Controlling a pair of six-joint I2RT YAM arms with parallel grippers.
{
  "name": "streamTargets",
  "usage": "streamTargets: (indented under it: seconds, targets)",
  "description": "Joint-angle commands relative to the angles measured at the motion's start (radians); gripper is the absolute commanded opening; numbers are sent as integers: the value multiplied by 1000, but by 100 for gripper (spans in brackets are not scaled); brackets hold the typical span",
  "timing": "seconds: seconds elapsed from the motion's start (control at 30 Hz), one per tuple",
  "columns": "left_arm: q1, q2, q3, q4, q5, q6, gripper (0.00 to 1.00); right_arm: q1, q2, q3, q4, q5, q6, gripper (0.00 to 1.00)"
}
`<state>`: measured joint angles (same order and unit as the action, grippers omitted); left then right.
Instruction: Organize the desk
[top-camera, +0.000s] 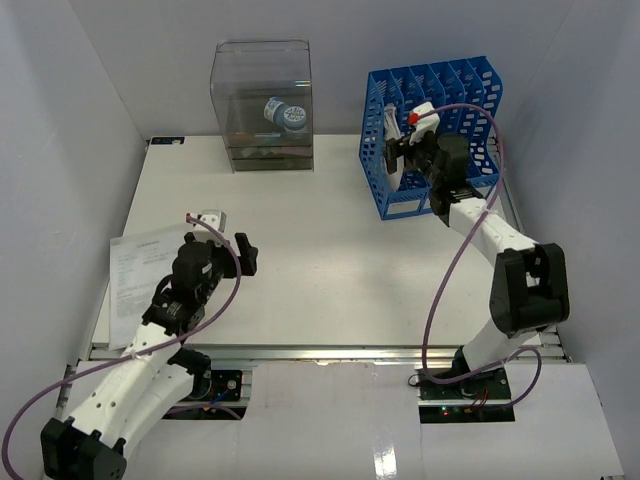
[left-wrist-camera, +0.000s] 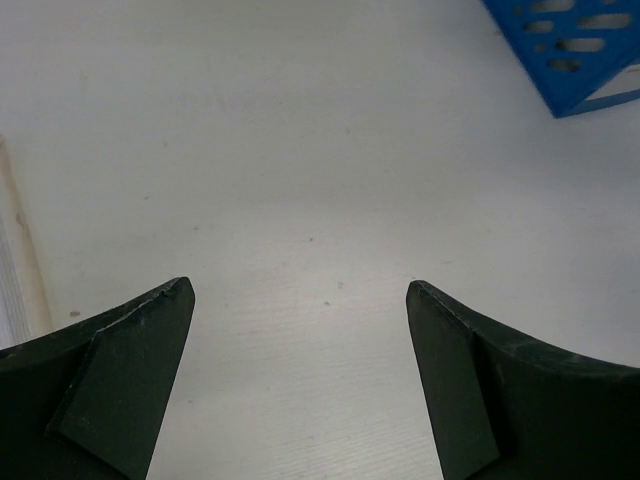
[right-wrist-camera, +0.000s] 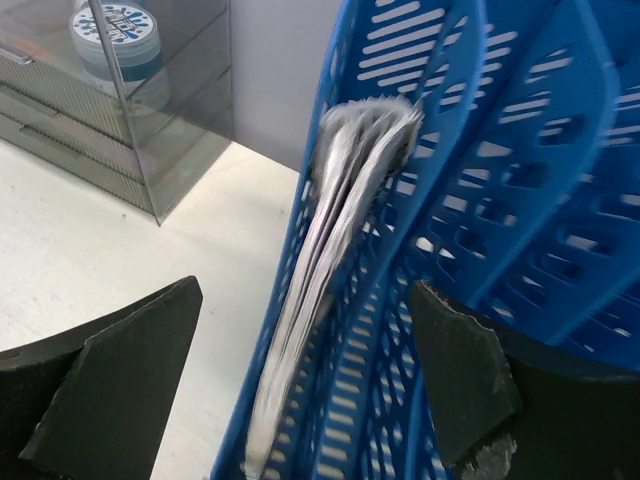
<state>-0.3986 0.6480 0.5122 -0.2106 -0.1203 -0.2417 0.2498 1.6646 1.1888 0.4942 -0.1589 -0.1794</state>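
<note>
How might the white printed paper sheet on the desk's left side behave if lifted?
Probably floppy: the white printed paper sheet looks thin and lies flat. Likely light and prone to sliding on the smooth white desk.

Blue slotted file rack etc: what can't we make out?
- White papers in blue slotted file rack: right wrist view, blurred, print unreadable.
- Round blue-lidded tin in clear plastic drawer box: top view, label too small.
- Printed white sheet: top view, text too small.
</note>
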Motion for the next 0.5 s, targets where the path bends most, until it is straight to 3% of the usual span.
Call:
streamTargets:
  seconds: [0.0, 0.1, 0.2, 0.33, 0.47]
  targets:
    - [33, 137, 96, -106, -174, -85, 95, -9, -271, -87, -110, -48, -100, 95]
    - [122, 279, 185, -162, -142, -120, 78, -9, -466, -214, -178, -206, -145, 90]
    - [280, 402, 246, -194, -123, -128, 71, -9, -607, -280, -278, -450, -165, 90]
    - [360, 567, 299, -219, -291, -118, 76, -7, -617, -292, -437, -661, -119, 90]
    - [365, 802, 404, -273, -421, -135, 76, -9, -671, -446, -312, -684, -83, 90]
